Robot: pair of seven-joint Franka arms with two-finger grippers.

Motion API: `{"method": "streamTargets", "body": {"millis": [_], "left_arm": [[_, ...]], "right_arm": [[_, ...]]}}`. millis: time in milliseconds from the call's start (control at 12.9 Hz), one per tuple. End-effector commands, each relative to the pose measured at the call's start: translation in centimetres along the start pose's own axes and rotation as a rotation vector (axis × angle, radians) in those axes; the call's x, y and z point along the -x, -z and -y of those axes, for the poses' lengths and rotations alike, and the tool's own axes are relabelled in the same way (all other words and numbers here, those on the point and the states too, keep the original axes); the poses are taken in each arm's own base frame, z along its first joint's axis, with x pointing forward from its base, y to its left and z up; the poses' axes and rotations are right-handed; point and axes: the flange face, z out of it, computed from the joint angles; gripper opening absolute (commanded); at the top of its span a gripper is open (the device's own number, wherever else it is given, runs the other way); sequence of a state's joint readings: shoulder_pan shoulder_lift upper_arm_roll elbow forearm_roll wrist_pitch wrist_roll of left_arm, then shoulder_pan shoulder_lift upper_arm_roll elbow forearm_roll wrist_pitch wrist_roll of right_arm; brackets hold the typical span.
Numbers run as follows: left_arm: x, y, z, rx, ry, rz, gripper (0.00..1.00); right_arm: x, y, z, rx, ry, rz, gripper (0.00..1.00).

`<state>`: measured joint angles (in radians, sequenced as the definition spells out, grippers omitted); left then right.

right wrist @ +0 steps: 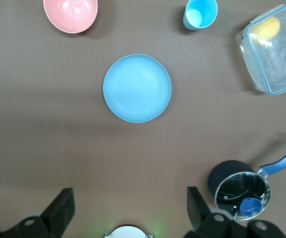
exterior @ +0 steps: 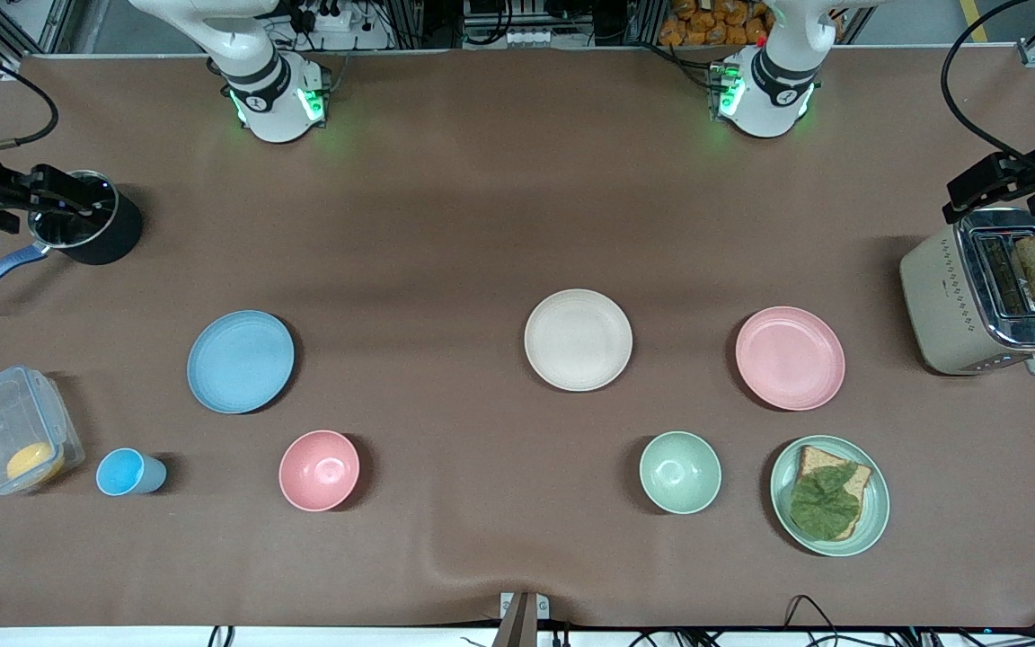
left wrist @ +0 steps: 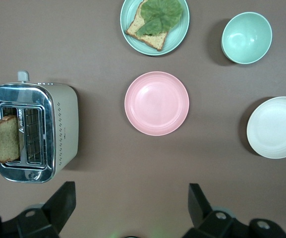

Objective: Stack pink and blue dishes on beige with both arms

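Note:
The beige plate lies mid-table. Toward the left arm's end lies the pink plate, toward the right arm's end the blue plate; all three are bare and apart. My left gripper hangs open and empty high over bare table between its base and the pink plate, with the beige plate also in its view. My right gripper hangs open and empty high over bare table between its base and the blue plate.
A toaster with a bread slice stands at the left arm's end. Nearer the front camera are a green plate with a sandwich, a green bowl, a pink bowl, a blue cup and a clear box. A black pot stands at the right arm's end.

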<state>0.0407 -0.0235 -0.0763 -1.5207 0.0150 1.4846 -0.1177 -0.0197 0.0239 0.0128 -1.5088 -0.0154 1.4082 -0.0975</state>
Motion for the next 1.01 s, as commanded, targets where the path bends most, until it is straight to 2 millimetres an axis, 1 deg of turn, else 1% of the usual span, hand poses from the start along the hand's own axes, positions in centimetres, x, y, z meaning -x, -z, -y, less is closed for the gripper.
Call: {"method": "streamTargets", "body": {"millis": [0,155,232,310,465,542,619,697,774,929], "left_arm": [[0.3,0.7,0.3,0.01,0.003,0.004,1.0],[0.0,0.4,0.8,0.004,0.004,0.008,1.0],[-0.7,-0.6,1.2,-0.007,0.007,0.025,1.0],[-0.9,-2.0,1.7,-0.012,0.016,0.054,1.0],[-2.6,-6.7,3.5,-0.013,0.049,0.132,1.0],[-3.5,-9.3,4.5,-0.01,0.066,0.143,1.0],[-4.0,-12.3,5.6,-0.009,0.082,0.141,1.0],[-4.3,-15.4,6.1,-0.007,0.091,0.13,1.0],[-4.2,-18.4,6.2,-0.006,0.094,0.117,1.0],[-3.9,-24.3,6.2,-0.001,0.094,0.075,1.0]], "right_arm": [[0.8,0.2,-0.4,0.017,0.009,-0.003,1.0],[0.9,0.1,-0.3,0.009,0.008,0.001,1.0],[0.8,-0.1,-0.3,0.008,0.006,0.007,1.0],[0.7,-0.3,-0.3,0.005,0.007,0.01,1.0],[0.5,-0.8,-0.5,0.003,0.004,0.02,1.0],[0.2,-1.5,-0.9,0.001,-0.003,0.029,1.0],[-0.5,-3.0,-2.0,-0.013,-0.02,0.054,1.0],[-1.3,-4.6,-2.9,-0.051,-0.036,0.073,1.0],[-2.0,-6.4,-3.8,-0.076,-0.051,0.094,1.0],[-3.6,-9.3,-4.3,-0.08,-0.058,0.107,1.0]]}}
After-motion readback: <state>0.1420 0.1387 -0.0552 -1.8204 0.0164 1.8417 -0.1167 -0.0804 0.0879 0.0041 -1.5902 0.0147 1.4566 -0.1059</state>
